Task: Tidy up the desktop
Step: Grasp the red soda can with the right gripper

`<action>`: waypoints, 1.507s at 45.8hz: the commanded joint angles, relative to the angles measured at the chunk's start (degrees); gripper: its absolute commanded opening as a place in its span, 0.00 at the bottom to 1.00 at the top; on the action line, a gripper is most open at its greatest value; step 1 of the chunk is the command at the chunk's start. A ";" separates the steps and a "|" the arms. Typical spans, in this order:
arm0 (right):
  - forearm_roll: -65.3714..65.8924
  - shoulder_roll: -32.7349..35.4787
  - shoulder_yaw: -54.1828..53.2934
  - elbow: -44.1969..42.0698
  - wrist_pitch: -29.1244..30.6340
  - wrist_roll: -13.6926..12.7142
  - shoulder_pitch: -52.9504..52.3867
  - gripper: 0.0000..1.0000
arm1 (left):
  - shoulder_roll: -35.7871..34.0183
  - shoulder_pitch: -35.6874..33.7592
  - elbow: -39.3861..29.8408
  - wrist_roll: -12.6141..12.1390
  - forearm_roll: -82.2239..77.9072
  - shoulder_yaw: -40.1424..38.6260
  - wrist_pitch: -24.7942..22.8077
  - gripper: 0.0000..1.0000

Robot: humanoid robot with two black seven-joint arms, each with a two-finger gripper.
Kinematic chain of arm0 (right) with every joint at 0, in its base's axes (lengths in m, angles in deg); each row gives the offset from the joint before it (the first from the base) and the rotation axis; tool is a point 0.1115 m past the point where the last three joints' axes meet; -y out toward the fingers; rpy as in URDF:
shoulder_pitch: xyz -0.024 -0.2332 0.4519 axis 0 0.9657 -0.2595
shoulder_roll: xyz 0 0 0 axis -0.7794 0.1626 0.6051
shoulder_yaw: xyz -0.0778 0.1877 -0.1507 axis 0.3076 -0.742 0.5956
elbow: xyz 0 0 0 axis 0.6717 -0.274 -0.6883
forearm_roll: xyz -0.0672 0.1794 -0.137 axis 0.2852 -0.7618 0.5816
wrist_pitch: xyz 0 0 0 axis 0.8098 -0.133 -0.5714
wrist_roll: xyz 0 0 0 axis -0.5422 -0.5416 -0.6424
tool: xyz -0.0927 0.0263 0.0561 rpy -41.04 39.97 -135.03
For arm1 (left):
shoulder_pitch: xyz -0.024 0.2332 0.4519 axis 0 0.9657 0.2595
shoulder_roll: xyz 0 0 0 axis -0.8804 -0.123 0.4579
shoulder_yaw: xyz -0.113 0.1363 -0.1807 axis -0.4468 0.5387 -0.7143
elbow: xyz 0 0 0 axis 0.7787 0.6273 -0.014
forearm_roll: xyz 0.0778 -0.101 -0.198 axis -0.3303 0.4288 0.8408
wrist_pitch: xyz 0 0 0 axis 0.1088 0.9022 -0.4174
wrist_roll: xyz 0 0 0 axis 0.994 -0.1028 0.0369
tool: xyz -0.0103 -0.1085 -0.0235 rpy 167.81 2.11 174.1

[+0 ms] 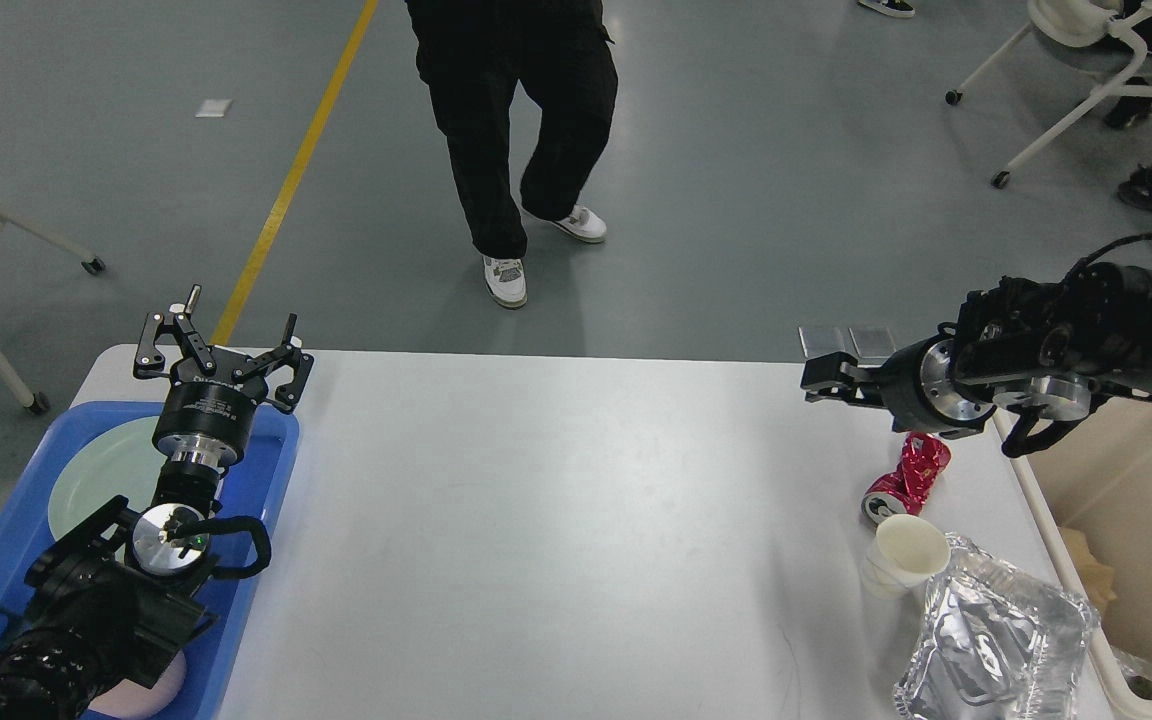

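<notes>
The white desktop [556, 520] spans the view. Near its right end lie a crushed red can [908, 478], a white paper cup [901, 558] and a crumpled foil container [996, 640]. My right gripper [818, 378] hovers over the far right of the desktop, just above and left of the can, pointing left; seen side-on, its fingers cannot be told apart. Over the far end of the blue tray [266, 470] at the left, my left gripper [221, 345] stands open with nothing in it.
A pale green plate [96, 480] lies in the blue tray. A cream bin [1136, 500] with some waste stands off the desktop's right edge. A person in black trousers [516, 130] walks just beyond the far edge. Wheeled chairs stand at far left and far right.
</notes>
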 commanded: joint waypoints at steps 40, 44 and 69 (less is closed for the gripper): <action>-3.35 -5.95 0.16 -19.97 -6.37 0.17 25.14 0.50 | 0.00 0.00 0.00 0.00 0.00 0.00 0.00 0.97; -3.62 -5.95 0.07 -19.88 -6.37 0.52 25.05 0.00 | 0.00 0.00 0.00 0.00 0.00 0.00 0.00 0.97; -3.35 -3.49 -0.54 -12.16 -6.64 0.61 15.83 0.00 | 0.00 0.00 0.00 0.00 0.00 0.00 0.00 0.97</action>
